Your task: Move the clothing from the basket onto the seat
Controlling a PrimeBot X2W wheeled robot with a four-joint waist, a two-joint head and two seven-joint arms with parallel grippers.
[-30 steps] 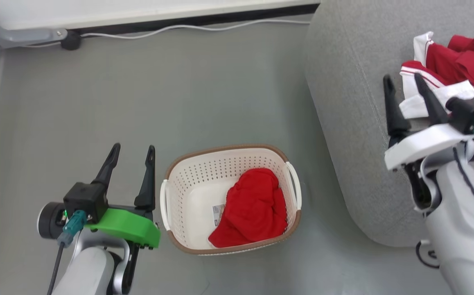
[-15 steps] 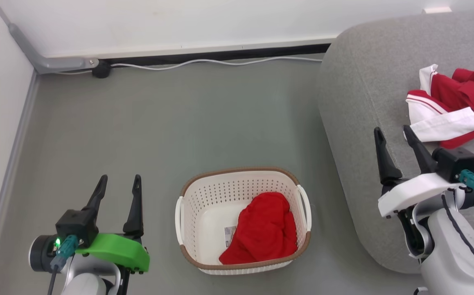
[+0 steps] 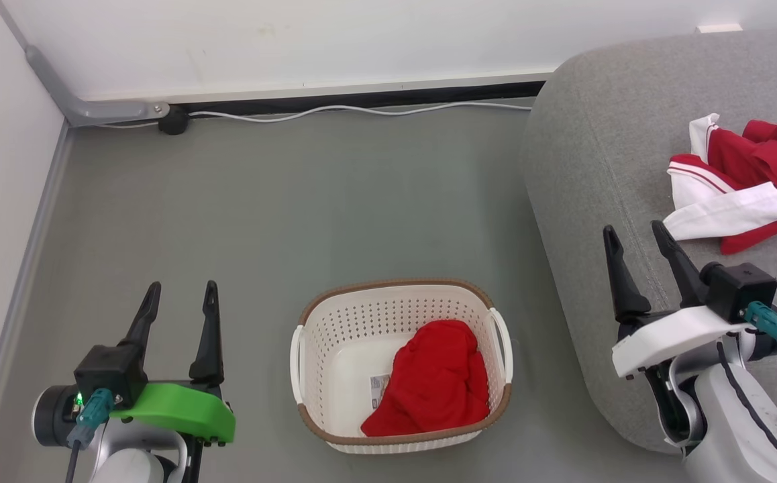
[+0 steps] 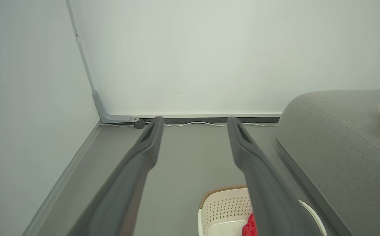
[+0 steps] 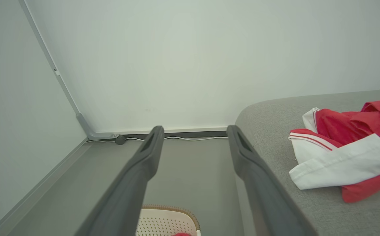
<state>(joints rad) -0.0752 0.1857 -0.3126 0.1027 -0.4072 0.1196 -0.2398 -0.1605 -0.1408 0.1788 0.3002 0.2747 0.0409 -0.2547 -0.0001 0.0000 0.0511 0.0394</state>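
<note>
A crumpled red garment [image 3: 437, 379] lies in the cream basket [image 3: 321, 342] on the floor, beside a paper label. Another red and white garment [image 3: 744, 184] is spread on the grey seat [image 3: 596, 168] at the right; the right wrist view shows that garment [image 5: 347, 147] too. My left gripper [image 3: 182, 296] stands open over the floor left of the basket, empty. Over the seat's near edge, my right gripper [image 3: 635, 239] is open and empty, short of the garment there. The basket's rim [image 4: 222, 190] peeks into the left wrist view.
A white wall with a dark skirting strip runs along the back, with a white cable [image 3: 335, 111] and a grey corner bracket [image 3: 103, 107] on the floor. Another wall closes the left side. Grey floor lies between basket and walls.
The head camera has lifted, so the whole picture has shifted down. The right gripper has drawn back from the garment on the seat. Both grippers stay open.
</note>
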